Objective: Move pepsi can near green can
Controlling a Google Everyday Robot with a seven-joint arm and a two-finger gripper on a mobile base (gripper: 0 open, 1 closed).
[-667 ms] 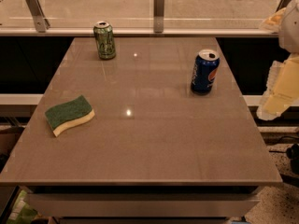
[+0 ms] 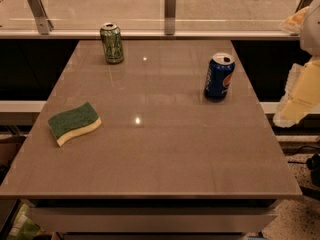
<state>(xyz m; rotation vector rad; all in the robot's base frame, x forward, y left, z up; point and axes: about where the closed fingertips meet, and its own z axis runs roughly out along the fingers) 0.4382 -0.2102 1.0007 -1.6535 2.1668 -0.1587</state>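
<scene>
- The pincer (image 2: 300, 94) hangs off the table's (image 2: 160, 159) right edge, beside its far half; whether it is spread or pressed together I cannot tell.
- The pepsi can (image 2: 219, 77) stands upright on the far right of the table, left of the pincer and apart from it, long axis vertical.
- The green can (image 2: 112, 43) stands upright at the far left, well apart from the pepsi can.
- A sponge (image 2: 74, 123) lies near the left edge, clear of the line between the cans.
- Against the earlier frame, the cans and sponge lie unchanged and the pincer sits in much the same place.
</scene>
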